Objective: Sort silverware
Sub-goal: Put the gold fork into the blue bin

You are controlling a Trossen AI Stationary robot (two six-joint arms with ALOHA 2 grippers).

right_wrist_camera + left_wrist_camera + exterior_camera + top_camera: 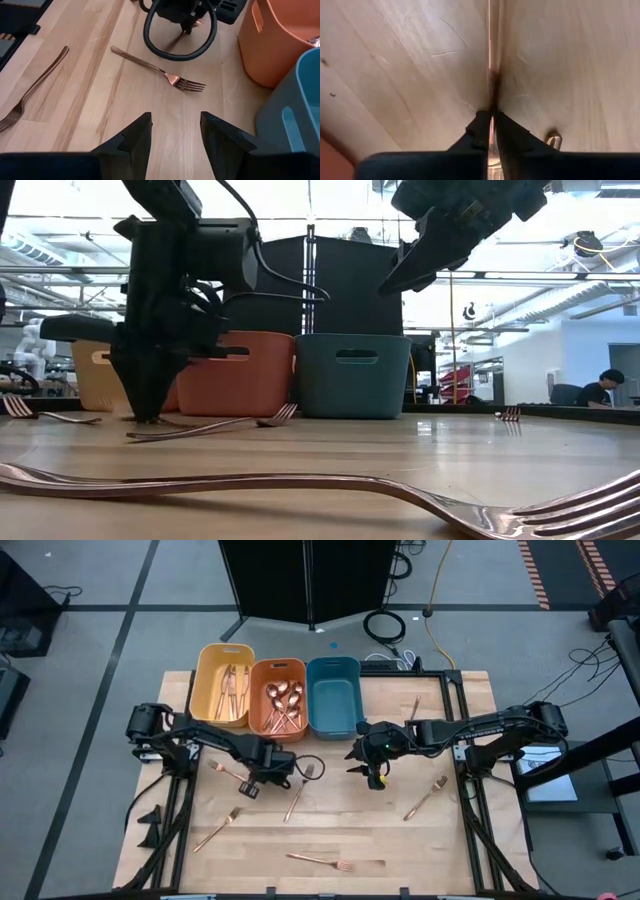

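**Left pincer clamped on a fork**

My left pincer [491, 112] was down at the desk [400, 840], pinched tight on a fork [491, 60] handle. Right pincer [175, 132] hung above, jaws wide, holding nothing. More forks lay scattered on the wood; forks sat in the yellow bin [205, 675], spoons in the orange bin [258, 690].

A wooden table [400, 850] stands on a grey floor [100, 650]. Along its far edge three plastic bins sit side by side, touching: a yellow bin [207, 690] on the left, an orange bin [262, 718] in the middle and a teal bin [333, 700] on the right. Beyond the table, a black panel [300, 575] rises, with a coiled black cable [384, 625] and a yellow cable [436, 600] on the floor to its right. In the low view, a person [603, 387] sits far off on the right.
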